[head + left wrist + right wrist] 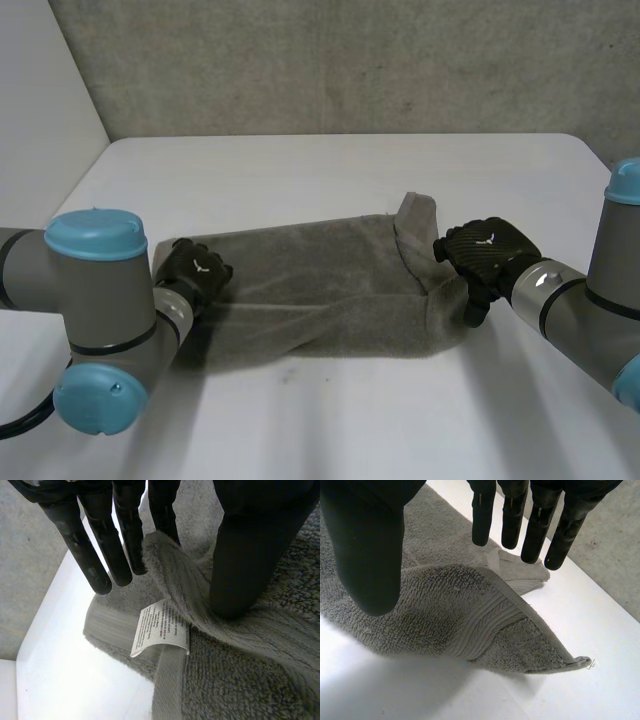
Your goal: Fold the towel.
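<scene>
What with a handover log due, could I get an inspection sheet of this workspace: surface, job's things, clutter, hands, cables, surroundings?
Surface: white table, no stains seen.
Job's things: grey towel stretched between the hands, rumpled at its right end; white label showing at its left end.
Clutter: nothing seen.
Hands: left hand at the towel's left end, beside the label; right hand at the right end, open, fingers straight above a lifted corner.
Cables: nothing seen loose on the table.
Surroundings: grey wall behind the table.
</scene>
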{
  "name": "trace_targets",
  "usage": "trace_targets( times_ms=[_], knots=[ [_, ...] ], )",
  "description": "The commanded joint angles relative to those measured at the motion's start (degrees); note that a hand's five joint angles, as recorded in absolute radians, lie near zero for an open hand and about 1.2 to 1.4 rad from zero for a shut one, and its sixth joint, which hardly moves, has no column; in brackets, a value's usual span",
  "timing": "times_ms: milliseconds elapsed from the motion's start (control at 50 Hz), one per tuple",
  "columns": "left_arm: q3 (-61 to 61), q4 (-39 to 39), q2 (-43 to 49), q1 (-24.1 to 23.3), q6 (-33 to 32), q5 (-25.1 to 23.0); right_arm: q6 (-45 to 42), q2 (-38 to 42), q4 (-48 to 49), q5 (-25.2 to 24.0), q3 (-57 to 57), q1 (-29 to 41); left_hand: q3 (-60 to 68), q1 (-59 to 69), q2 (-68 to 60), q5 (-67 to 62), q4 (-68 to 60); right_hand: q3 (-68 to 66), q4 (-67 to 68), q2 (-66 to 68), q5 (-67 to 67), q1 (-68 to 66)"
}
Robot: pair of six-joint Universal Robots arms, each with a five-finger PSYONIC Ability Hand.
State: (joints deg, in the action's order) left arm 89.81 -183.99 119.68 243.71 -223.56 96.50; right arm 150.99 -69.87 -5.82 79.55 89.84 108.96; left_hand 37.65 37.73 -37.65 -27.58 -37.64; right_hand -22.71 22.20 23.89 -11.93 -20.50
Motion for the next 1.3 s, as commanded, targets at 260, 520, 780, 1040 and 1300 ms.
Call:
trace_targets(
  times_ms=[260,520,780,1040,1300],
  knots=[
    [6.1,-1.1,-11.5,0.8,0.6,-0.3,-1.0,8.3,-11.8,0.3,-14.3,-0.4,42.4,42.3,-42.3,-42.4,-42.4,-8.7,9.2,7.5,-9.5,-10.9],
    [13.4,-6.4,-19.7,3.6,0.7,-1.3,-8.5,14.9,-17.3,6.5,-22.8,-0.1,42.4,42.3,-42.3,-42.4,-42.4,-57.3,57.8,56.1,-58.1,-59.5],
    [9.9,-14.3,-33.6,4.9,10.4,-3.6,-4.7,-4.2,-5.9,7.5,-23.8,-0.6,42.4,42.3,-42.3,-42.4,-42.4,-57.3,57.8,56.1,-58.1,-59.5],
    [-0.1,-8.3,-46.2,5.0,17.2,-3.7,-5.2,-20.8,-16.0,4.9,-31.4,-0.9,42.4,42.3,-42.3,-42.4,-42.4,-57.3,57.8,56.1,-58.1,-59.5],
    [-1.6,4.8,-33.9,6.0,16.8,-5.6,-12.8,-6.3,-28.7,1.9,-32.7,-2.1,42.4,42.3,-42.3,-42.4,-42.4,-57.3,57.8,56.1,-58.1,-59.5]
  ],
)
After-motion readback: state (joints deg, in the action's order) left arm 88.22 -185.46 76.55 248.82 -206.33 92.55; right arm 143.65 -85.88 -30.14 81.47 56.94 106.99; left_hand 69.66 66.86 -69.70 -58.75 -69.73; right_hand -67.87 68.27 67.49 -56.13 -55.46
